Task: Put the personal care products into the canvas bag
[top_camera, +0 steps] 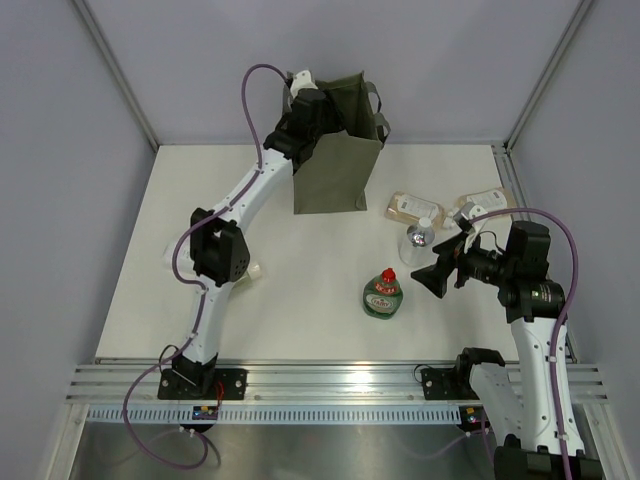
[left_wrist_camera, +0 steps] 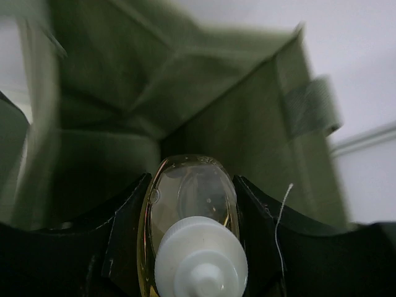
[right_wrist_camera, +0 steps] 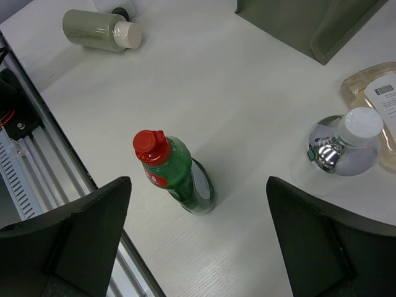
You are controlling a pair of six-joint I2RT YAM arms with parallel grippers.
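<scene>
The olive-green canvas bag (top_camera: 340,150) stands upright at the back of the table. My left gripper (top_camera: 305,105) hangs over the bag's top left corner, shut on an amber bottle (left_wrist_camera: 192,198) with a white cap; the bag's inside (left_wrist_camera: 247,124) fills the view behind it. My right gripper (top_camera: 432,275) is open and empty, hovering just above and to the right of the round dark-green bottle with a red cap (top_camera: 384,295) (right_wrist_camera: 179,176), which stands upright. A silver bottle (top_camera: 419,240) (right_wrist_camera: 337,151) stands behind it. Two beige pouches (top_camera: 415,208) (top_camera: 487,202) lie near the bag. A pale green bottle (right_wrist_camera: 99,29) lies on its side.
An aluminium rail (top_camera: 330,380) runs along the table's near edge, and the rail (right_wrist_camera: 37,167) shows close to the green bottle in the right wrist view. Grey walls enclose the table. The left arm's elbow (top_camera: 218,250) stands over the left part of the table.
</scene>
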